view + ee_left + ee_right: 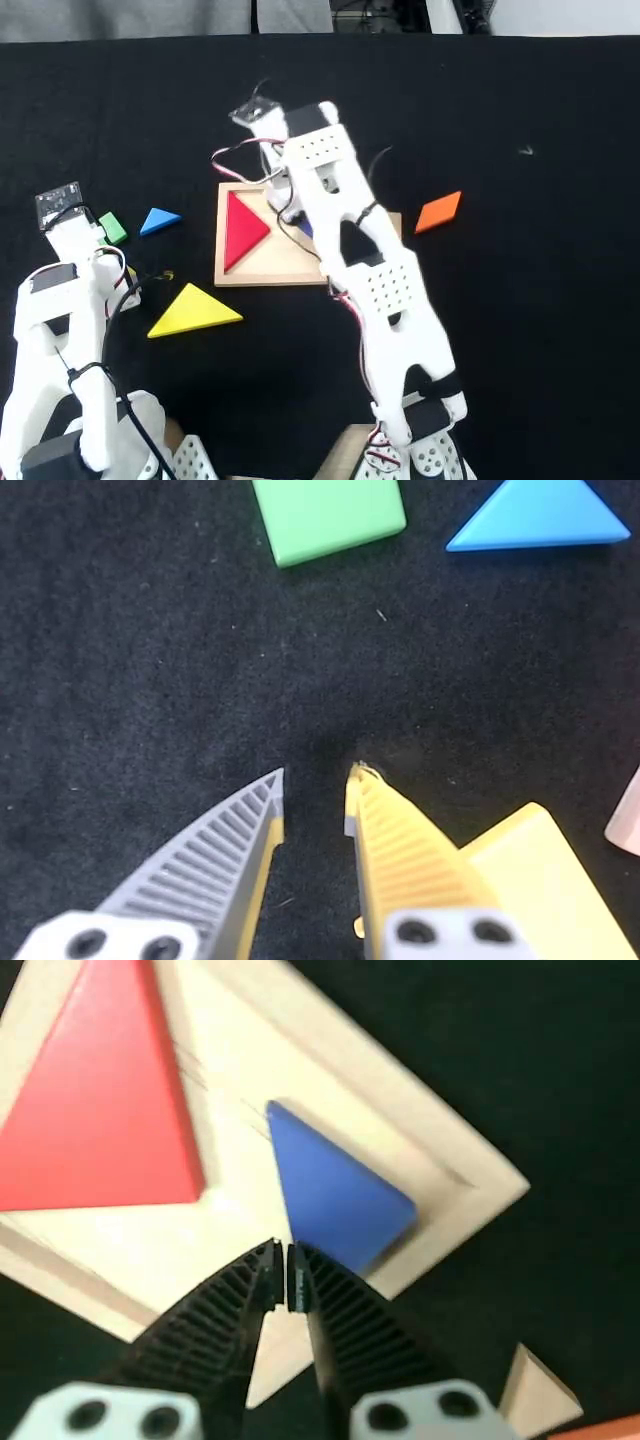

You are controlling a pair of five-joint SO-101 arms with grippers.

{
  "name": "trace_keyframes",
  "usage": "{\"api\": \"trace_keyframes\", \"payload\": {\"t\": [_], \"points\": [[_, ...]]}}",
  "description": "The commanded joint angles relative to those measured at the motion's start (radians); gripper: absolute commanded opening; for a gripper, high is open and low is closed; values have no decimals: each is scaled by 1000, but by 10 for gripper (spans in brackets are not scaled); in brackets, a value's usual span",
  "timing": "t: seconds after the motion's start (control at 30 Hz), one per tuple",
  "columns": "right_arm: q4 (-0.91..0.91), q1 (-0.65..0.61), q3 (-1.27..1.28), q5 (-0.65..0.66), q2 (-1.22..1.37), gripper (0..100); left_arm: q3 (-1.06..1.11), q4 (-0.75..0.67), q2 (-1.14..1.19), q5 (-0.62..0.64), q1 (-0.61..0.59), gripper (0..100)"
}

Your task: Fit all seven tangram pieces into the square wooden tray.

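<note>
Presently right gripper [281,1265] clenched, empty, tips over tray [420,1110] beside dark blue triangle [335,1185]; left gripper [315,780] slightly parted, empty.

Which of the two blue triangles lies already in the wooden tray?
The darker blue triangle, beside the red triangle. The lighter blue triangle lies outside, on the cloth.

i get soft, even light over the black desk [540,330]; the white arms [385,290] look bright, and the tray [400,1102] rim throws a thin shadow inward.
</note>
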Motion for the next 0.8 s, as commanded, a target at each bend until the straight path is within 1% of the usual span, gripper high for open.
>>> {"api": "trace_keyframes", "payload": {"t": [0.0,0.17,0.33,0.6,0.77], "points": [[-32,2,-22,5,19,11,1,-17,-18,12,-5,119],[-41,41,-67,-5,61,11,1,-17,-18,12,-4,118],[-40,78,-145,-80,67,11,1,-17,-18,12,-5,118],[-46,78,-168,-81,59,11,1,-17,-18,12,-5,118],[51,103,-326,-72,-15,11,1,-17,-18,12,-5,119]]}}
